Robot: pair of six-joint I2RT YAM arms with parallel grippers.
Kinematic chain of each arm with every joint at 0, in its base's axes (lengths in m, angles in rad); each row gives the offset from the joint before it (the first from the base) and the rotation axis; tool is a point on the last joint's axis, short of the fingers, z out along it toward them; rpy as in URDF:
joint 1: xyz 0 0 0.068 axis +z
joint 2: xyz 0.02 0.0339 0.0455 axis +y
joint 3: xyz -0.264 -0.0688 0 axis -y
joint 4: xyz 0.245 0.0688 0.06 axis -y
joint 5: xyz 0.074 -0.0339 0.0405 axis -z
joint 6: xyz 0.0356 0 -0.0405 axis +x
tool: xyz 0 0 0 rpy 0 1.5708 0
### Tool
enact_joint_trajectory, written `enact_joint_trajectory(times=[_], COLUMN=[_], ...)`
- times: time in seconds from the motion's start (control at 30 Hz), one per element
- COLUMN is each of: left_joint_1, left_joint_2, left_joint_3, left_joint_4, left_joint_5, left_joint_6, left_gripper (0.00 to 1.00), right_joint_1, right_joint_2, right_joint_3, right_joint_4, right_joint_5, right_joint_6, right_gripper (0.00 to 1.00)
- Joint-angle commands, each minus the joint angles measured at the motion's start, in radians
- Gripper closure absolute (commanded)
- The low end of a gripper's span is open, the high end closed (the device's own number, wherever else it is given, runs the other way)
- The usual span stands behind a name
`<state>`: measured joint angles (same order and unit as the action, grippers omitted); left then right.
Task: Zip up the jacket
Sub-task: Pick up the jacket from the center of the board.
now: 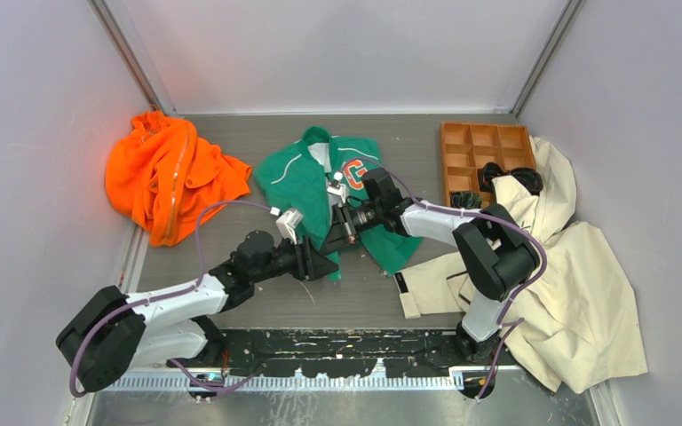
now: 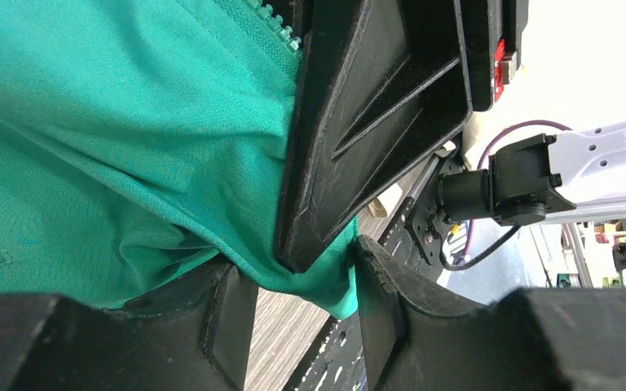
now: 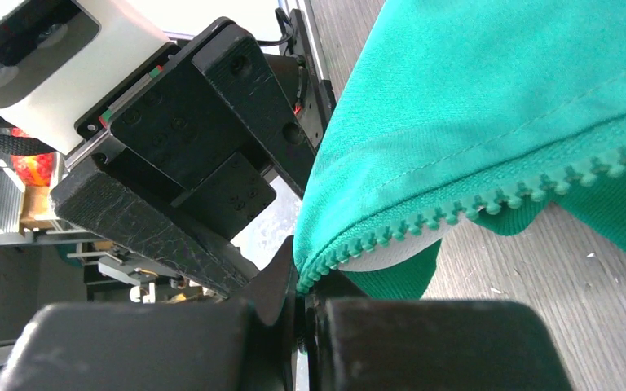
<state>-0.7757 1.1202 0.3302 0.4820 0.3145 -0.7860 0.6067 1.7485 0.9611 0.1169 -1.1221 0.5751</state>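
Observation:
The green jacket (image 1: pixel 306 177) lies at the table's middle, with its G patch (image 1: pixel 353 173) facing up. My right gripper (image 1: pixel 336 232) is shut on the jacket's zipper edge near the bottom hem. In the right wrist view its gripper (image 3: pixel 301 293) pinches the green zipper teeth (image 3: pixel 473 204), and the fabric (image 3: pixel 497 98) is lifted off the table. My left gripper (image 1: pixel 324 264) is just below it. In the left wrist view my left gripper (image 2: pixel 306 314) stands open. The jacket's bottom corner (image 2: pixel 326 285) hangs between its fingers (image 2: pixel 379 301), and the right gripper's black finger (image 2: pixel 359 130) is just above.
A bright orange garment (image 1: pixel 173 173) lies at the back left. A large cream coat (image 1: pixel 568 266) covers the right side. A wooden divided tray (image 1: pixel 479 151) with black items stands at the back right. Grey walls close in on three sides.

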Motion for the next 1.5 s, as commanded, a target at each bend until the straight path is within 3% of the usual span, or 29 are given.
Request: enact_joint_trajectory(times=[0.0, 0.17, 0.33, 0.87, 0.97, 1.2, 1.47], left_joint_1=[0.01, 0.017, 0.019, 0.021, 0.02, 0.023, 0.031], left_joint_2=[-0.029, -0.069, -0.067, 0.031, 0.03, 0.03, 0.027], left_joint_3=[-0.001, -0.019, -0.021, -0.003, -0.005, -0.012, -0.027], left_joint_4=[0.072, 0.044, 0.044, 0.14, 0.143, 0.157, 0.166], left_joint_5=[0.03, 0.037, 0.046, 0.089, 0.09, 0.093, 0.094], left_joint_6=[-0.002, 0.002, 0.002, -0.03, -0.03, -0.03, -0.03], left_gripper=[0.53, 0.54, 0.64, 0.67, 0.74, 1.0, 1.0], right_joint_1=[0.002, -0.002, -0.002, -0.002, -0.002, 0.0, -0.001], right_joint_2=[-0.015, -0.018, -0.014, -0.011, -0.01, -0.01, -0.021], right_joint_3=[0.057, 0.065, 0.072, 0.073, 0.074, 0.078, 0.107], right_joint_4=[-0.048, -0.08, -0.106, -0.111, -0.111, -0.132, -0.231], right_joint_5=[0.014, 0.023, 0.033, 0.038, 0.039, 0.041, 0.061], right_joint_6=[-0.071, -0.098, -0.117, -0.124, -0.127, -0.138, -0.222], right_gripper=[0.98, 0.98, 0.98, 0.98, 0.97, 0.95, 0.8])
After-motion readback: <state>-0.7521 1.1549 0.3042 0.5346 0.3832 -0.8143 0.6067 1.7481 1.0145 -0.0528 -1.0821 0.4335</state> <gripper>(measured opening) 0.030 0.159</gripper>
